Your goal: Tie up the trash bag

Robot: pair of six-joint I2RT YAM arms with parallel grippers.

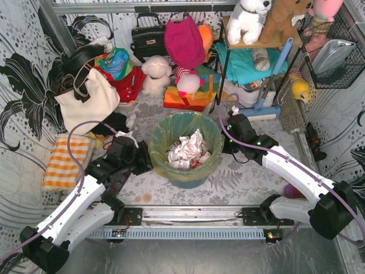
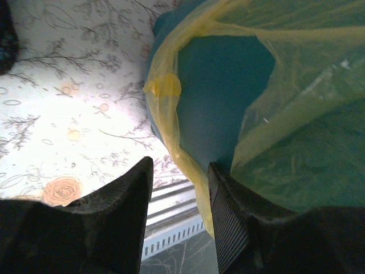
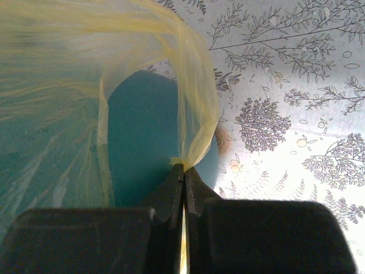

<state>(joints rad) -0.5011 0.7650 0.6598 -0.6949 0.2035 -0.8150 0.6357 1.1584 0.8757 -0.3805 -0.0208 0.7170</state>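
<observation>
Your right gripper (image 3: 183, 169) is clamped on a gathered fold of the bag (image 3: 63, 68), with only the thin yellow film pinched between its fingers. From that pinch the film rises in a loose loop off the outer wall of the bin (image 2: 222, 97).

Your left gripper (image 2: 179, 165) stands partway open. A twisted strip of the bag's edge runs down through the gap and lies along the inner face of the ribbed finger (image 2: 222, 217) on the right of that view. The other finger is clear of the strip, so you hold nothing on that side.

From above, you see the table (image 1: 245, 182) covered in a floral print, with the bin near its middle. Your two arms reach it from opposite sides, the left gripper at the rim's left and the right gripper at the rim's right. The bag sits inside the bin as a liner, its open mouth turned over the rim and hanging partway down the outside.

A cream tote (image 1: 91, 103) stands well apart at the rear left. An orange checked cloth (image 1: 65, 162) lies flat beside your left arm.

Crumpled white paper (image 1: 188, 151) lies in the bottom of the bag. In the left wrist view, a small folded patch (image 2: 163, 85) of film bunches where the strip meets the bin's wall.
</observation>
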